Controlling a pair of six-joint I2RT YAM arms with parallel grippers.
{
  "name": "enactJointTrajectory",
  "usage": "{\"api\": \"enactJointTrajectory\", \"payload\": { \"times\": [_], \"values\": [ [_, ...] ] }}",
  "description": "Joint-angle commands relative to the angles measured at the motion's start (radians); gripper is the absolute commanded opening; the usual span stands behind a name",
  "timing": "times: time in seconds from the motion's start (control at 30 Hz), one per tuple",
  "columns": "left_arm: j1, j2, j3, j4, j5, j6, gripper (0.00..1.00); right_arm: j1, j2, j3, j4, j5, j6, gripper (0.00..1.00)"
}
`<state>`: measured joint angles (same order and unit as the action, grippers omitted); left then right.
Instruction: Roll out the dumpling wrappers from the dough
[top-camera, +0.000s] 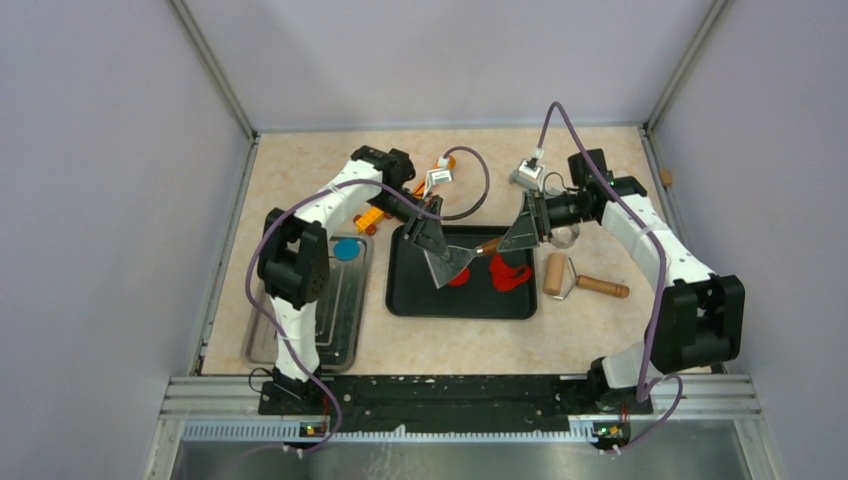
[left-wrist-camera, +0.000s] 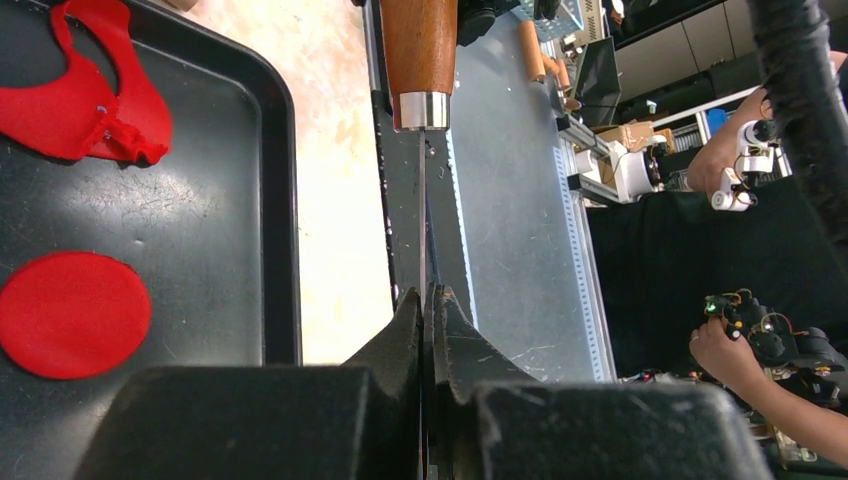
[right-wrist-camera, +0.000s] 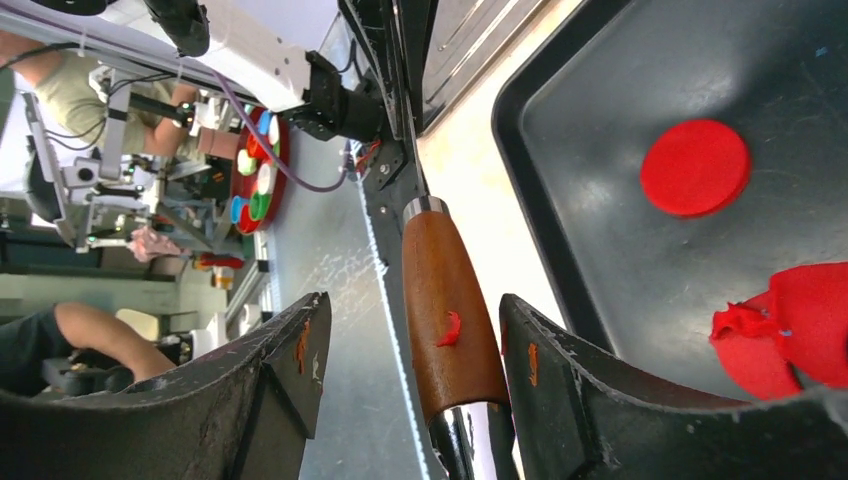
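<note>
On the black tray (top-camera: 410, 300) lies the dough: a flat round red disc (top-camera: 459, 277) (left-wrist-camera: 72, 313) (right-wrist-camera: 695, 167) and a ragged red scrap (top-camera: 510, 272) (left-wrist-camera: 95, 85) (right-wrist-camera: 790, 335). A scraper with a thin metal blade (top-camera: 450, 262) (left-wrist-camera: 421, 230) and a brown wooden handle (top-camera: 488, 246) (left-wrist-camera: 420, 45) (right-wrist-camera: 452, 320) hangs over the tray. My left gripper (top-camera: 428, 238) (left-wrist-camera: 428, 295) is shut on the blade. Around the handle stands my right gripper (top-camera: 520, 235) (right-wrist-camera: 410, 300), open. One finger is close beside the wood; the other is well apart. A red crumb sticks to the handle.
A wooden rolling pin (top-camera: 575, 280) lies right of the black tray. At the left, a metal tray (top-camera: 330, 320) carries a blue disc (top-camera: 346, 249). Orange pieces (top-camera: 370, 218) sit toward the back. Walls close in both sides.
</note>
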<state>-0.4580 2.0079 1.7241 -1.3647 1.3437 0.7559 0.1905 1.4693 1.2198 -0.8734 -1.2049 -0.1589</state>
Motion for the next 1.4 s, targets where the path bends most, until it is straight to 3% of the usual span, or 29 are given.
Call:
{"api": "enactJointTrajectory", "payload": {
  "times": [0.0,0.23,0.53,0.7,0.73,0.77,0.93,0.97,1.0,1.2,1.37],
  "values": [
    [-0.002,-0.002,0.015,0.012,0.081,-0.012,0.0,0.011,-0.048,-0.021,0.085,-0.053,0.08,0.62],
    [-0.002,0.013,0.004,0.034,0.092,-0.036,0.0,0.015,-0.057,-0.031,0.1,-0.053,0.096,0.57],
    [-0.001,0.015,-0.004,0.049,0.09,-0.059,0.0,0.017,-0.056,-0.043,0.109,-0.057,0.109,0.34],
    [-0.001,0.016,-0.018,0.077,0.067,-0.094,0.02,0.018,-0.057,-0.053,0.154,-0.076,0.15,0.12],
    [-0.002,0.014,-0.024,0.099,0.055,-0.125,0.11,0.018,-0.057,-0.054,0.166,-0.077,0.174,0.02],
    [-0.001,0.011,-0.036,0.147,0.033,-0.194,0.21,0.017,-0.06,-0.056,0.177,-0.079,0.191,0.0],
    [0.004,-0.031,-0.06,0.235,-0.097,-0.297,0.49,-0.017,-0.076,-0.096,0.188,-0.051,0.264,0.0],
    [0.004,-0.049,-0.074,0.279,-0.139,-0.343,0.89,-0.035,-0.08,-0.11,0.188,-0.028,0.29,0.0],
    [0.007,-0.068,-0.091,0.314,-0.187,-0.386,0.98,-0.059,-0.084,-0.124,0.184,-0.001,0.317,0.0],
    [0.021,-0.195,-0.192,0.447,-0.474,-0.56,0.99,-0.118,-0.094,-0.164,0.126,0.153,0.263,0.0],
    [0.021,-0.426,-0.318,0.624,-1.015,-0.733,0.99,-0.128,-0.097,-0.176,0.094,0.296,0.239,0.0]
  ]
}}
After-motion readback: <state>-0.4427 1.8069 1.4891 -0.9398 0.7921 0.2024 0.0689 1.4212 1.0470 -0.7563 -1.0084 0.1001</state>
